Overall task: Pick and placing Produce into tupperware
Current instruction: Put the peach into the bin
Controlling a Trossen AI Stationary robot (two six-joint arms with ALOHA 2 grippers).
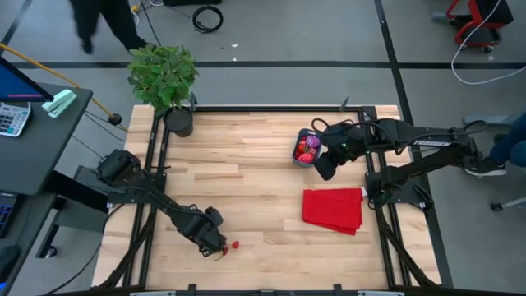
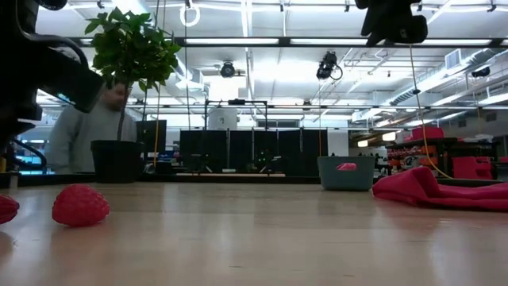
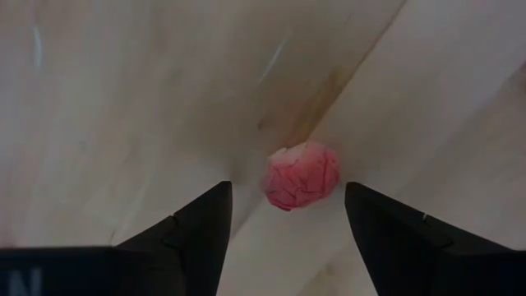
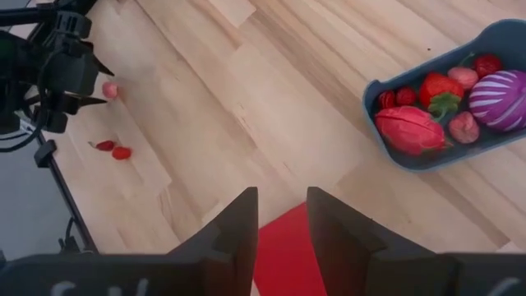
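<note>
Most of the produce is already sitting in the tupperware (image 1: 306, 149), which is over on the far right part of the table (image 1: 246, 173), just beyond the red cloth (image 1: 333, 210).

The left tool (image 3: 288, 215) is way across the table from the tupperware, near the front edge, with its fingers spread wide on either side of a small pink piece (image 3: 302, 175). Nothing is gripped yet. My guess is it's straddling the piece so it can just close on it.

The right tool (image 4: 282, 215) hangs just beside the tupperware, above the table, empty with a narrow gap between its fingers. It seems parked there to keep out of the way.

The right wrist view is the handy one. It looks down into the tupperware and shows the purple striped piece (image 4: 503, 99), a strawberry (image 4: 442, 86) and several red bits, plus two more red bits (image 4: 113, 150) on the table near the left tool. The low view only shows the tupperware's outside, but gives a close look at a bumpy red berry (image 2: 80, 205) lying on the table.
</note>
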